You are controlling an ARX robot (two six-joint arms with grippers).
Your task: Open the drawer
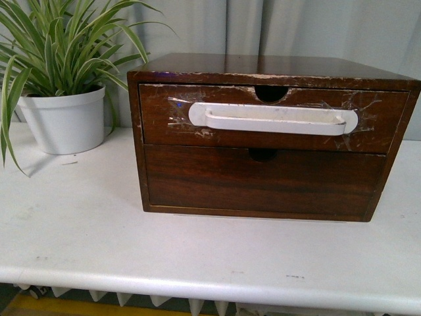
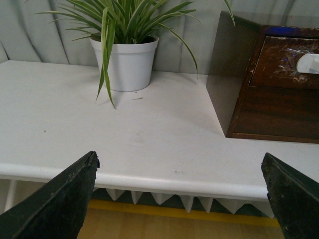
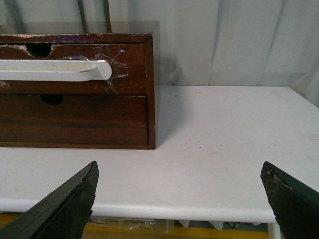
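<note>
The drawer (image 1: 164,122) is the upper, dark-brown front of a wooden chest, shut flush, with a long white handle (image 1: 273,118) taped across it and a semicircular notch (image 1: 271,93) in its chipped top edge. It also shows in the right wrist view (image 3: 132,67) and partly in the left wrist view (image 2: 279,59). Neither gripper shows in the front view. My left gripper (image 2: 180,162) is open and empty, off the table's front edge, left of the chest. My right gripper (image 3: 179,169) is open and empty, off the front edge, right of the chest.
Below the drawer is a plain drawer front (image 1: 263,181) with no handle. A white pot with a striped green plant (image 1: 64,118) stands at the back left of the white table (image 1: 85,230). Grey curtains hang behind.
</note>
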